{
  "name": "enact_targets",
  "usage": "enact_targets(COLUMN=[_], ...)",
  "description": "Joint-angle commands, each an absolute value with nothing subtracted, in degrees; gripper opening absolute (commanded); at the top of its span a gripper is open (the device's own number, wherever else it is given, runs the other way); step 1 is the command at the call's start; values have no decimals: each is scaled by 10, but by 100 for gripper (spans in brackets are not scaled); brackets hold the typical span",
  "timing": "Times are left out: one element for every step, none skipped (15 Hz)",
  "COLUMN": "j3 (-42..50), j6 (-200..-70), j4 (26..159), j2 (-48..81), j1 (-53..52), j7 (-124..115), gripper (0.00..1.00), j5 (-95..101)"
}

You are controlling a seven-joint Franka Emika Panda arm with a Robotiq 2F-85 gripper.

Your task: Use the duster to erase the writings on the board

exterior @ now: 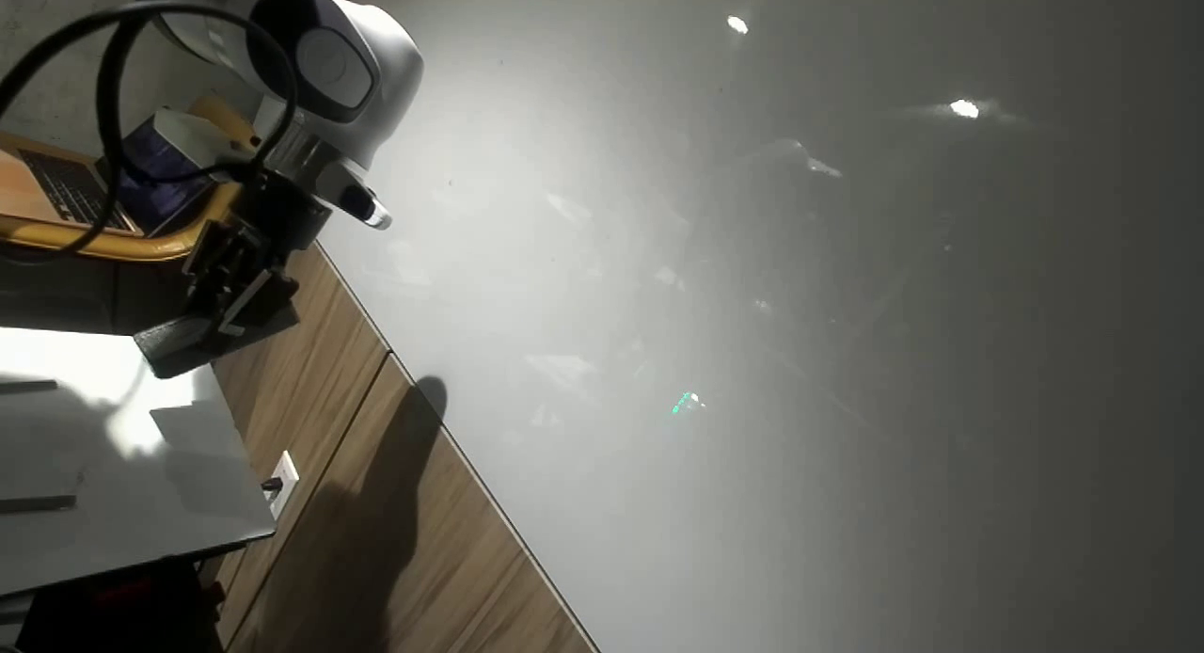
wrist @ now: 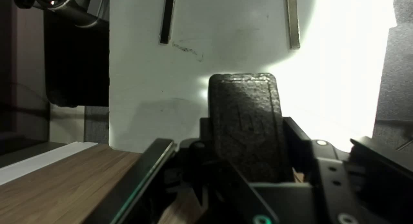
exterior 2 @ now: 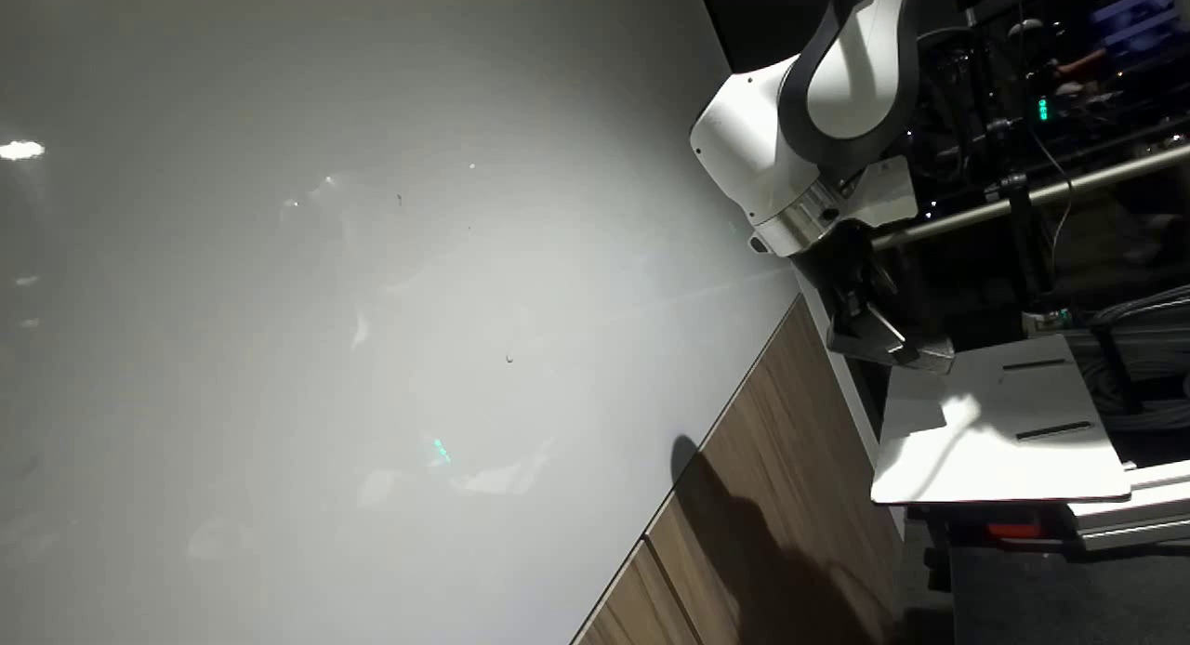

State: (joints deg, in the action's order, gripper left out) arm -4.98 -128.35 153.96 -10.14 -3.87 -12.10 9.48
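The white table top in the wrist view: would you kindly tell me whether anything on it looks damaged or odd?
Yes: a broken dark smudge trails from near the end of the darker strip on the table top. It looks odd against the pale surface; dirt or scrape, I cannot tell.

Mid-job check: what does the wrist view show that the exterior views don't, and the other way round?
Only the wrist view: the outlined border on the broad face of the duster.
Only the exterior views: the glossy board and the arm's white links.
Both: the duster held in the gripper, the white table top with two narrow strips, and the wood panelling.
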Motion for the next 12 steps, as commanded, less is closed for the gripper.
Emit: enact_targets(j3=[-49, -48, -47, -46, -45, -44, -42, -40, -38, -36, -34, -32], j6=[-1299, -1302, -1308, -1315, -1322, -1328, -1333, -1336, -1339, -1340, -1341, -1342], j4=[1536, 1535, 1535, 1535, 1536, 1538, 1538, 1539, 1538, 1538, 1538, 1538], j2=[-76, -70, -62, -55, -47, -39, -31, -25, -17, -10, -4, 2], j1=[-27, -26, -25, -25, -24, -23, -22, -21, -21, -20, -20, -20], j7=[-146, -146, -145, -144, -144, -145, -145, -144, -143, -143, -143, -142], gripper=[30, 30, 30, 30, 30, 30, 30, 30, 30, 30, 30, 30], j5=[95, 92, 91, 90, 91, 93, 95, 95, 96, 97, 98, 99])
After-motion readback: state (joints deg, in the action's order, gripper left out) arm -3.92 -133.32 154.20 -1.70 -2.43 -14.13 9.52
